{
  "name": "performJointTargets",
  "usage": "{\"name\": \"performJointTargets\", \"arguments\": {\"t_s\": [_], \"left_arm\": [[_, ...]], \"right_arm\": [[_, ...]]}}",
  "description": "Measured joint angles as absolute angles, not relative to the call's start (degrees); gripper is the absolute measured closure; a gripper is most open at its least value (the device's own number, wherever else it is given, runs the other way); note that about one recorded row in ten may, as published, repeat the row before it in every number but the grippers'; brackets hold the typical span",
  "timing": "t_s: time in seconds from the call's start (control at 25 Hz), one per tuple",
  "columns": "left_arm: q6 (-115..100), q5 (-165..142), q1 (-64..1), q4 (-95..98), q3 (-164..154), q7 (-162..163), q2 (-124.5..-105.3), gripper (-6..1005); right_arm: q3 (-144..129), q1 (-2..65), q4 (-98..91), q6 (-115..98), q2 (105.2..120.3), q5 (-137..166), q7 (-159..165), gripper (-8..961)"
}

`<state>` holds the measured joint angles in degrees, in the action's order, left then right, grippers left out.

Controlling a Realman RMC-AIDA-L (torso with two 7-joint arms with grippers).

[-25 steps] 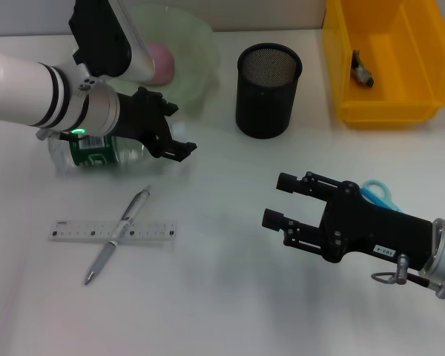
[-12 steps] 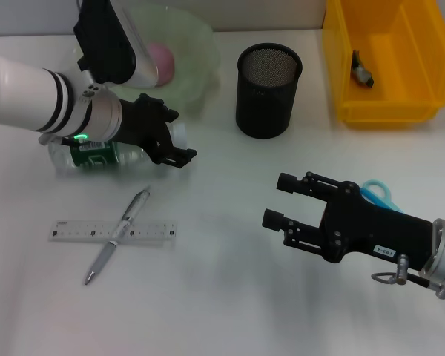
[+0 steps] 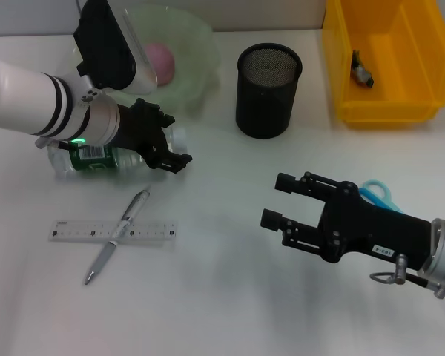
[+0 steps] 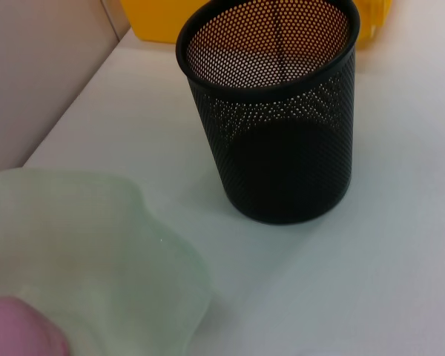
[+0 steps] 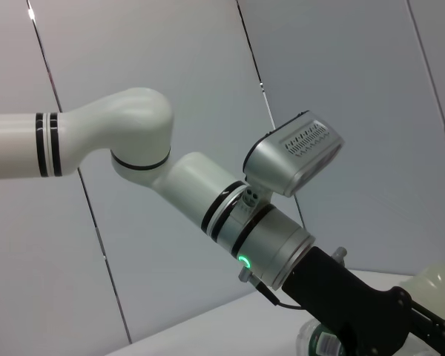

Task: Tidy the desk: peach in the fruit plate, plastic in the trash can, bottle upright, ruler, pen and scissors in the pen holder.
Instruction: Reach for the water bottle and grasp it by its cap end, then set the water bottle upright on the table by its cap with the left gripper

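The step in hand looks like the bottle [image 3: 104,157] one: it lies on its side at the left of the head view, and the left gripper [image 3: 167,146] sits over its cap end with fingers spread and grasping nothing. The next move probably calls for the fingers to clench on the bottle and tip it upright. The right gripper [image 3: 278,200] hovers well above the table at the lower right, fingers released and pointing left, with the scissors [image 3: 377,194] partly hidden behind it.

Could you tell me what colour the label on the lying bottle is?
Green, on the bottle; the head view shows it best.
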<state>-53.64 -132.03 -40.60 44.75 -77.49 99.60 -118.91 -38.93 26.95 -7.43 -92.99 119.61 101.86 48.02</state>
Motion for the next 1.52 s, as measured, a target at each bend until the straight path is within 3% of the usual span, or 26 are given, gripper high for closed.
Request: {"name": "performJointTargets", "arguments": {"t_s": [0.52,0.8,1.52], "left_arm": [[-53.19,-132.24,-40.58,45.29,-77.64,100.30,-118.91,379],[-54.34,-132.22,-40.03,47.43,-77.61,102.29,-118.90,528],[-64.18,-126.38,-24.90,74.38,-76.78,111.43,-118.56,529]], "right_arm": [[-38.93,27.07,-7.29,-92.99,119.61,101.86,48.26,272],[-38.87,27.07,-7.29,-92.98,119.61,101.86,48.30,273],[-38.93,27.78,-6.85,-92.99,119.61,101.87,48.03,272]]}}
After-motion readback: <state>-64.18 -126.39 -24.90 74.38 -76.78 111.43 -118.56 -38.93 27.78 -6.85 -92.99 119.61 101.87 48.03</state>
